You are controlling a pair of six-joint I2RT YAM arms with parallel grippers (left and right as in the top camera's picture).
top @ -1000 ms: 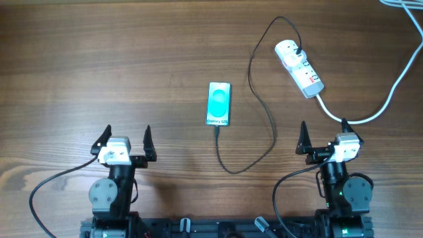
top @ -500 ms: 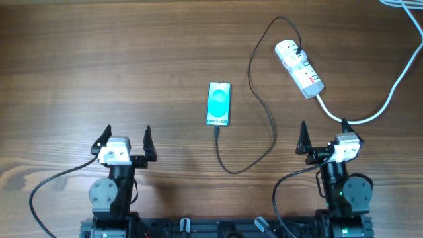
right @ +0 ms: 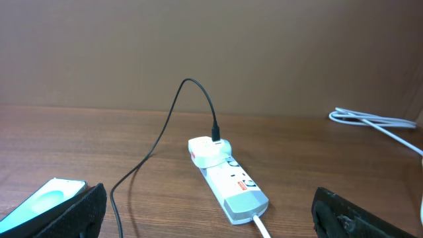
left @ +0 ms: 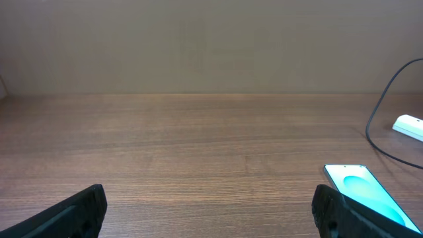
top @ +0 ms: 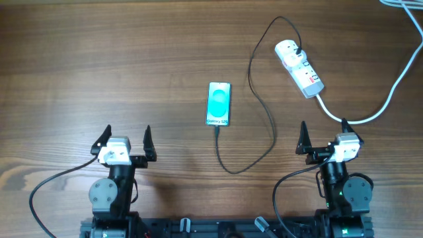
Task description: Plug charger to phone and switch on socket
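Note:
The phone (top: 219, 104) lies flat mid-table, cyan screen up, white band toward me. It also shows in the left wrist view (left: 367, 196) and the right wrist view (right: 43, 198). The black charger cable (top: 263, 106) runs from the phone's near end, loops right and up to a plug in the white socket strip (top: 300, 67), which also shows in the right wrist view (right: 228, 178). My left gripper (top: 125, 140) is open and empty, near the front edge left of the phone. My right gripper (top: 324, 135) is open and empty, below the socket.
The socket's thick white cord (top: 390, 92) curves right and off the top right corner. It also shows at the back of the right wrist view (right: 373, 122). Bare wooden table (top: 99, 59) spreads left of the phone.

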